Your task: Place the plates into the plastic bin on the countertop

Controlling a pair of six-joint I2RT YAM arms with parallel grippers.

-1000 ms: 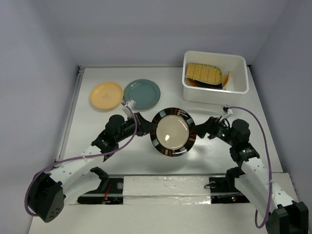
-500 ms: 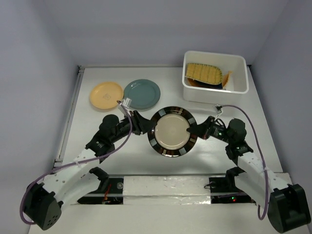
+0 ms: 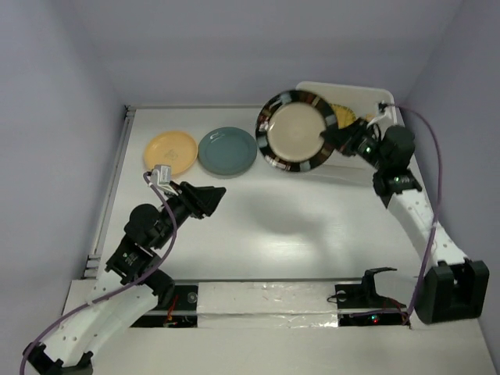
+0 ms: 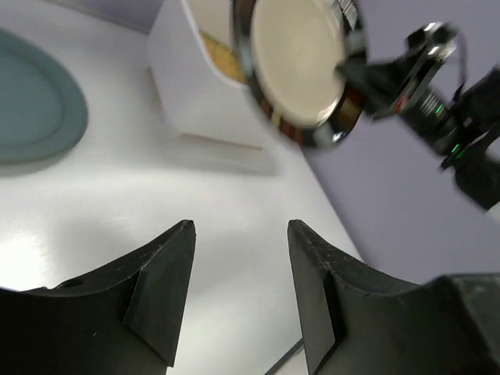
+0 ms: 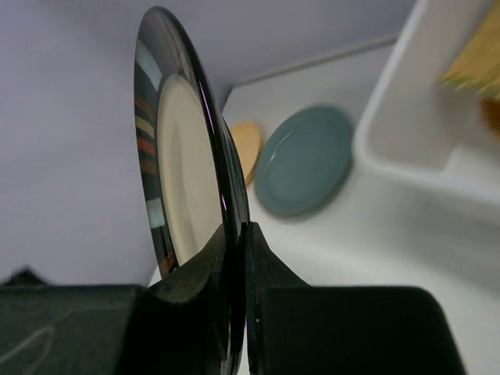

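Where lilac walls (image 3: 234,47) box the bench (image 3: 273,226), our right end effector (image 5: 237,234) clamps the black-rimmed plate (image 3: 295,131); left wrist view alone shows our left end effector (image 4: 241,234) apart.

Black-rimmed plate (image 3: 298,130): coloured rim stripes, cream centre. Yellow plate (image 3: 170,152). Grey-teal plate (image 3: 227,151). White bin (image 4: 191,90). White countertop (image 3: 297,226).

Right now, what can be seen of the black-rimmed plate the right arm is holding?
The black-rimmed plate is round, with a cream-white centre and a glossy dark rim broken by pale, teal and reddish patches. It looks like glazed ceramic. The right gripper is shut on its right edge, one finger on each face, and nothing else touches it. It is held off the countertop, tilted with its face toward the overhead camera, above the left end of the plastic bin and not yet inside.
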